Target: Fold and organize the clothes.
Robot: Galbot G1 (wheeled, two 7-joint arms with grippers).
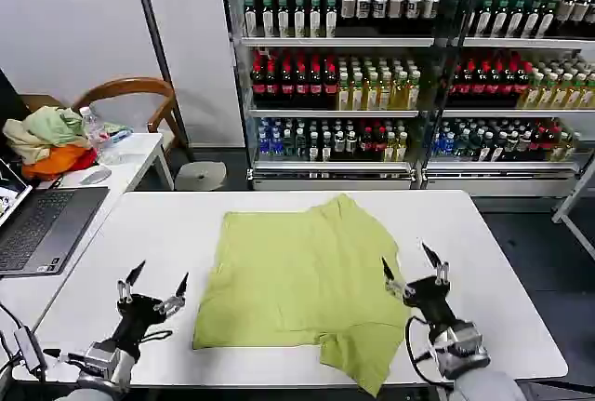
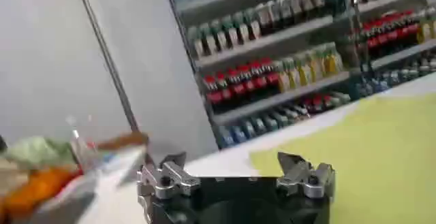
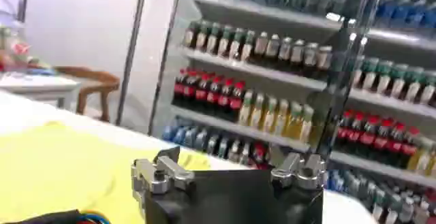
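Nearest to us, at the bottom of the head view, our left gripper [image 1: 154, 287] hovers over bare table at lower left with its jaws spread wide and empty. Our right gripper [image 1: 413, 266] sits at lower right, jaws equally wide and empty, just at the shirt's right edge.

Between them the lime-green T-shirt [image 1: 297, 275] lies spread on the white table [image 1: 502, 261], filling the middle of the frame, partly folded, with one flap reaching the near table edge at lower centre. We judge it light, thin and limp: it will sag and wrinkle when lifted and will slide easily on the smooth top. We would pinch it at a hem or corner, both sides together.

Farther off, at upper left, a heap of garments [image 1: 46, 140] rests beside a laptop [image 1: 42, 224]. Across the top, glass-fronted coolers [image 1: 335, 66] hold rows of bottled drinks, shelf upon shelf.
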